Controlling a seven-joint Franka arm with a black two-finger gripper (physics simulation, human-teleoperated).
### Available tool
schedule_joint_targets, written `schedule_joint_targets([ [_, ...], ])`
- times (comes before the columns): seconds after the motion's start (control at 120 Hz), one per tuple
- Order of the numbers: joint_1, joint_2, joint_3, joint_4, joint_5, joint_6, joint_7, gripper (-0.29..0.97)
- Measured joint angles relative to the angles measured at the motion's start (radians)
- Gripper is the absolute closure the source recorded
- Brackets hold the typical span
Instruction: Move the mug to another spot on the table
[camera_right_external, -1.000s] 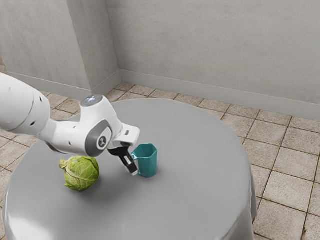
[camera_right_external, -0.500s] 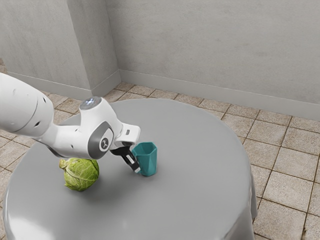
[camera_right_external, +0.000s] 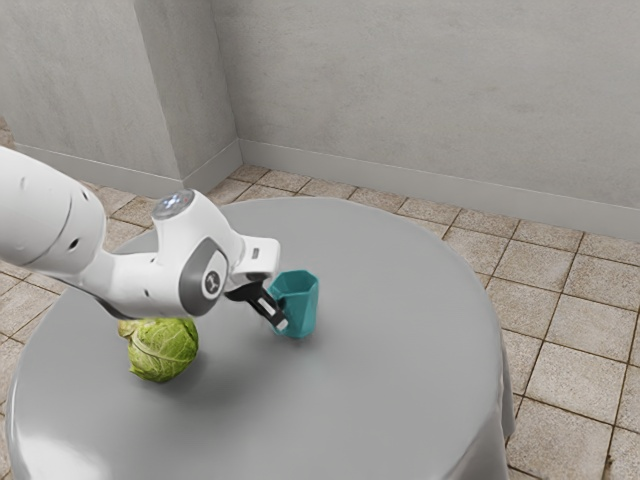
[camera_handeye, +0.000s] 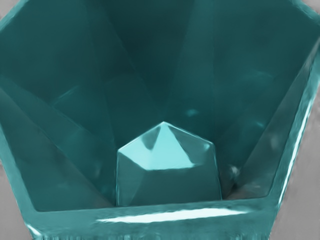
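Note:
In the exterior view a teal faceted mug (camera_right_external: 299, 301) hangs tilted just above the round grey table (camera_right_external: 410, 340), near its middle. Its small shadow lies right under it. My gripper (camera_right_external: 277, 317) reaches in from the exterior view's left and is shut on the mug's near wall, with one black finger (camera_right_external: 268, 306) showing outside it. The wrist view looks straight down into the mug (camera_handeye: 165, 165), onto its dark inner walls and its pale five-sided bottom.
A green cabbage (camera_right_external: 160, 346) lies on the table to the exterior view's left of the mug, under my forearm. The table's edge curves round at the back and right, above a tiled floor (camera_right_external: 570, 340).
The mug has come up off the table and tipped, shifting slightly toward the exterior view's right and back along with my gripper. The cabbage has stayed put.

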Motion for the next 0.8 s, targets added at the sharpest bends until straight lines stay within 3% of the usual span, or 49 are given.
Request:
schedule_joint_targets([
  [0.25, 0.014, -0.040, 0.000, -0.011, -0.024, 0.026, 0.002, 0.63],
  [0.483, 0.030, -0.096, 0.006, -0.018, -0.110, 0.072, 0.002, 0.71],
  [0.8, 0.083, -0.069, 0.007, -0.018, -0.156, 0.267, 0.007, 0.75],
])
